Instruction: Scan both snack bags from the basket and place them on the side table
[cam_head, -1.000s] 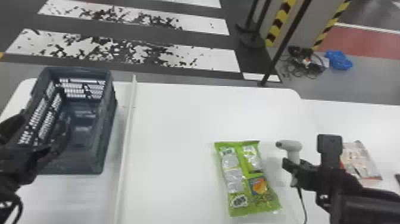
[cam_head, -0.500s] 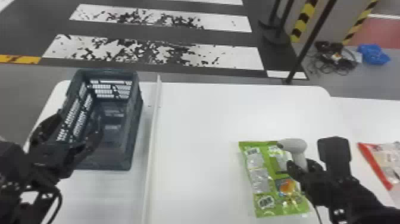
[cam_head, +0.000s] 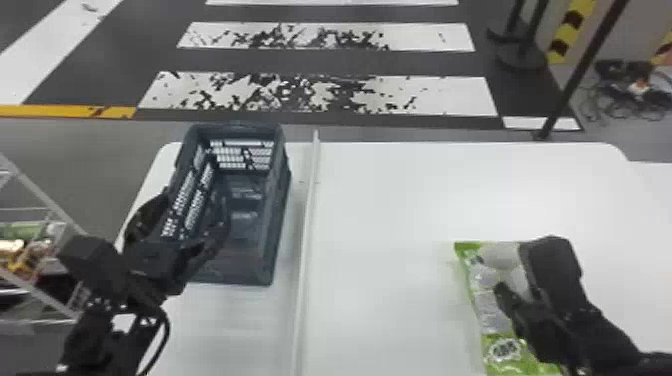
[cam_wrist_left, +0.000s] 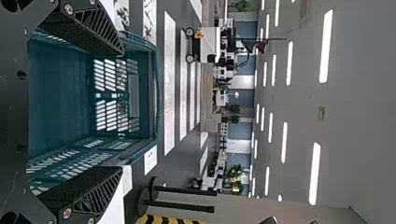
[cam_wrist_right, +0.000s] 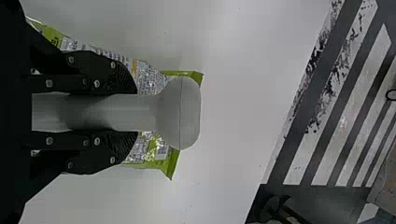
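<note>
Left gripper (cam_head: 196, 198): I see it spread at the basket's (cam_head: 281, 200) near end.
Right gripper (cam_head: 512, 270): I have it pinching the grey scanner (cam_wrist_right: 180, 112), right of the basket.
Snack bag (cam_head: 487, 312): green, on the table (cam_head: 390, 225) right of the basket, below the scanner.

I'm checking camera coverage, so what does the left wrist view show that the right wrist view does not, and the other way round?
Left wrist view: the basket, the left gripper with its fingers spread, and ceiling lights.

Right wrist view: the right gripper holding the scanner, with a green snack bag beyond it.

Both: the striped crossing and black posts.
</note>
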